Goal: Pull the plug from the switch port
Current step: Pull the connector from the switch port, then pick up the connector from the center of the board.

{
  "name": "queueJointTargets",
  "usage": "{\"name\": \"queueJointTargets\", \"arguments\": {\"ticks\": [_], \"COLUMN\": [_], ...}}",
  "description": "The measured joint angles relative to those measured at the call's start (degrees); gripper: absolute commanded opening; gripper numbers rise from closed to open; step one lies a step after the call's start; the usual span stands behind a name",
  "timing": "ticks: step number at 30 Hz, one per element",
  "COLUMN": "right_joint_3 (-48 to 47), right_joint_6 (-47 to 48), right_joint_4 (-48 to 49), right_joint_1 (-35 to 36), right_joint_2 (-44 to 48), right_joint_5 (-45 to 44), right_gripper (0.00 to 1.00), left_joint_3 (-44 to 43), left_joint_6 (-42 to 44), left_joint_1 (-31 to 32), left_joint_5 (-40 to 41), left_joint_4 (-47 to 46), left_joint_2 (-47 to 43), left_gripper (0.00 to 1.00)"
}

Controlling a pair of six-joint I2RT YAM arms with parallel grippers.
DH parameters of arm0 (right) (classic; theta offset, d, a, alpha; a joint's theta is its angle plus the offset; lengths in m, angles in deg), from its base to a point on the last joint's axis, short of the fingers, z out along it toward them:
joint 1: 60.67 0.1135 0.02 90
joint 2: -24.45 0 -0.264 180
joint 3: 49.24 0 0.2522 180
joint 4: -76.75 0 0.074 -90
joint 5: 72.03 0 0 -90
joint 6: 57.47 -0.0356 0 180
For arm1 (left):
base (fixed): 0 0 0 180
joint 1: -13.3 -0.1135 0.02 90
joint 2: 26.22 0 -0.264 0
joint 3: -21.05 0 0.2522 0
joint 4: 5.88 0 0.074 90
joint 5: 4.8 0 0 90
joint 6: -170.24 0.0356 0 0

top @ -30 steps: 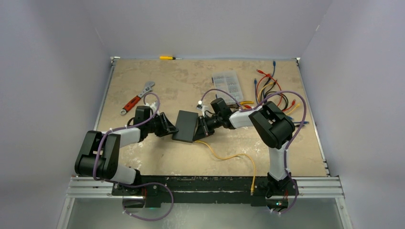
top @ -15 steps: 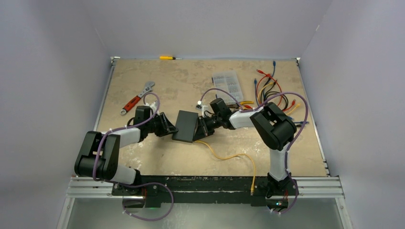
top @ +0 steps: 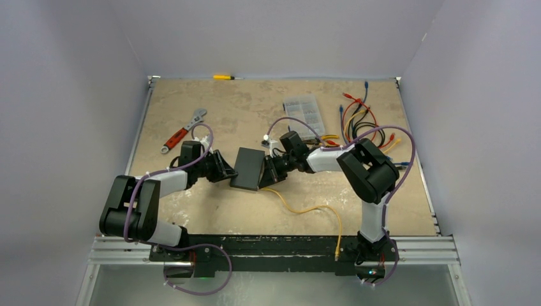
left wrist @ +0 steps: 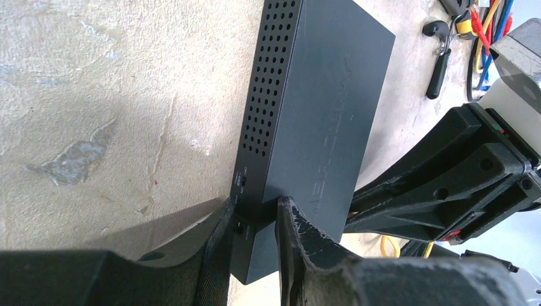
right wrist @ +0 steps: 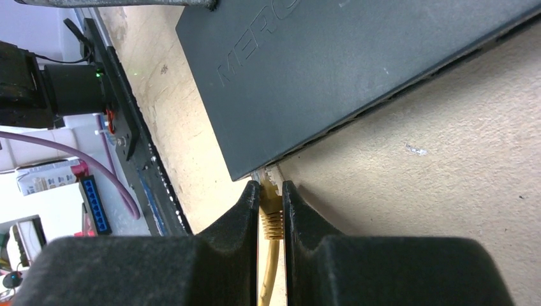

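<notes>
Two grips — right gripper [right wrist: 270, 189] on plug [right wrist: 271, 220], left gripper [left wrist: 255, 207] on switch [left wrist: 319, 95], both pinched tight; I fear switch slipping if plug sticks.

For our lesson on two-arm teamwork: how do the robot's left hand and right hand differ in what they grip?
The left hand clamps the black switch by its edge; the right hand pinches the yellow plug. The left hand sits left of the switch, the right hand right of it. Both are shut on something.
</notes>
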Motion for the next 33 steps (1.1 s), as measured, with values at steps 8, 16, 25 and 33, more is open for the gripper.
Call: {"name": "queueJointTargets", "arguments": {"ticks": [8,16,25,33], "right_joint_3": [0.0,0.0,0.0,-1.3], "right_joint_6": [0.9,1.1,3.4,4.5], "right_joint_4": [-3.7,-6.4,-11.9,-16.5], "right_joint_1": [-0.1,-0.2,-0.3,0.1], "right_joint_2": [1.0,3.0,8.3,9.5], "right_joint_5": [-2.1,-6.3,-17.5,-22.0], "right_gripper": [0.00,0.01,0.49,0.57], "left_joint_3": [0.0,-0.1,-0.1,-0.1], "left_joint_6": [0.0,0.0,0.0,0.0], "left_joint_1": [0.0,0.2,0.2,0.2], "left_joint_5": [0.1,0.6,0.7,0.7], "left_joint_4": [0.1,0.5,0.5,0.3], "left_joint_2": [-0.1,-0.4,-0.5,-0.5], "left_gripper": [0.08,0.08,0.08,0.08]}}
